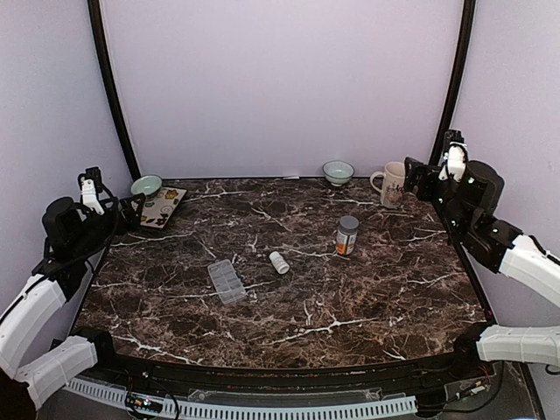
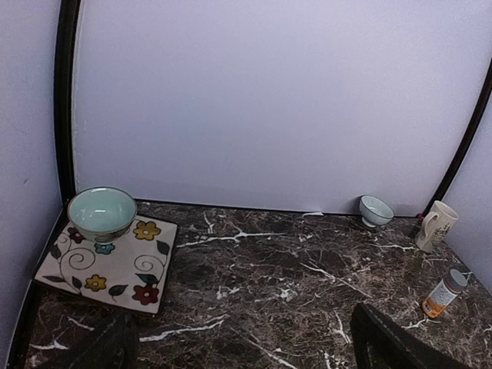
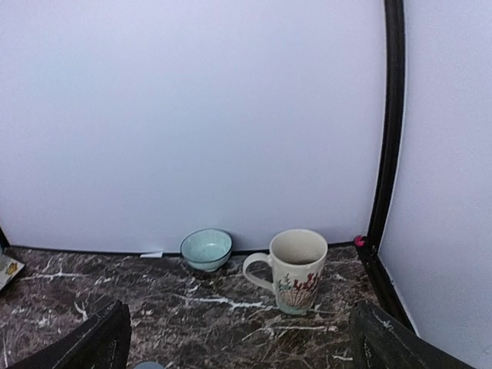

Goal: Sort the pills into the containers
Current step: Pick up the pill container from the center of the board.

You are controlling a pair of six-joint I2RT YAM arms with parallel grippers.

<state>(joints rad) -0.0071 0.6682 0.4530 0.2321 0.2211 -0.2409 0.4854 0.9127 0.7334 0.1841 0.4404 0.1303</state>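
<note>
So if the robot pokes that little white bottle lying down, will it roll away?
Probably yes: the white bottle lies on its round side on the smooth marble table, so a nudge could roll it. It looks small, so likely light.

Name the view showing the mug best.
Right wrist: the mug is large and whole, handle and floral print clear. Top external shows it small at back right; left wrist, tiny near the right edge.

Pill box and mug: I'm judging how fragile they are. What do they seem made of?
Pill box: likely clear plastic, glossy; the dark table shows through its divided cells. Mug: probably glazed ceramic, cream with a painted flower pattern, thick rim and handle.
</note>
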